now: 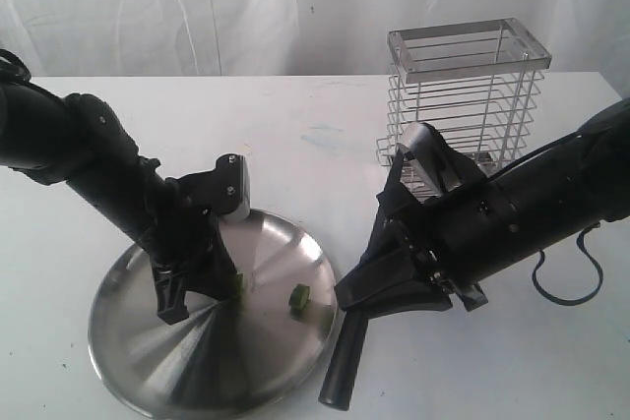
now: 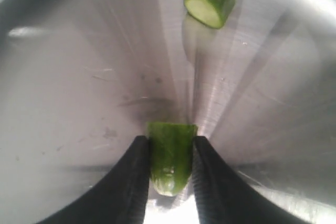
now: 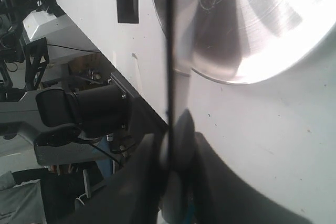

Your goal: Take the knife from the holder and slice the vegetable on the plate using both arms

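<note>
Sitting between the two black fingers of the left gripper (image 2: 170, 141), the short glossy green vegetable chunk (image 2: 170, 163) rests on the large round shiny steel plate (image 2: 79, 77). Both fingers press its sides, so the jaws are partway closed and clamped on it. A cut green slice (image 2: 209, 1) lies apart on the same plate. The right gripper (image 3: 176, 142) is clenched on the black cylindrical handle of the slim knife (image 3: 182, 124), its thin dark blade edge-on beside the plate's rim. The tall steel-wire holder (image 1: 468, 95) stands well behind.
</note>
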Motion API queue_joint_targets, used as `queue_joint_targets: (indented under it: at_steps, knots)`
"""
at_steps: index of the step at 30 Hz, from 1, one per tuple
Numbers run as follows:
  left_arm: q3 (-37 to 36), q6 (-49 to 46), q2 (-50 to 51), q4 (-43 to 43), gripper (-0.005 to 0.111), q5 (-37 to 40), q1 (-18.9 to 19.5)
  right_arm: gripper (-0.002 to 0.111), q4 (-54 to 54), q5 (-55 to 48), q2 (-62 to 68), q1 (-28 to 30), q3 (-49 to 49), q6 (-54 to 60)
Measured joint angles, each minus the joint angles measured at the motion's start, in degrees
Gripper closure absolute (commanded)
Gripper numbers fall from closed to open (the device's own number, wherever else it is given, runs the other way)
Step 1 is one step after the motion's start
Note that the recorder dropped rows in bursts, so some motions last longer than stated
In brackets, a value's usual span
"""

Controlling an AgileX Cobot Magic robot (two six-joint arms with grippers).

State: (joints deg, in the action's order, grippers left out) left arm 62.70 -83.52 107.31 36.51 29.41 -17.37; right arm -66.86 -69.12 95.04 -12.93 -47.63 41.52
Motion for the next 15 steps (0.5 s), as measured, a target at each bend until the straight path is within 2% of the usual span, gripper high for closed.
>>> queue_joint_targets:
  at_steps: [6, 9, 15]
  knots:
    - [0.0, 2.04, 0.0, -0.05, 0.058, 0.49, 0.0, 0.108, -0.1, 0.0, 0.0, 0.0, 0.0, 0.0]
    - [0.0, 2.26, 0.0, -0.19, 0.051, 1.45, 0.0, 0.108, -0.21, 0.0, 0.0, 0.0, 0.0, 0.0]
    - [0.0, 2.25, 0.0, -0.33, 0.046, 2.11, 0.0, 0.108, -0.21, 0.0, 0.0, 0.0, 0.0, 0.0]
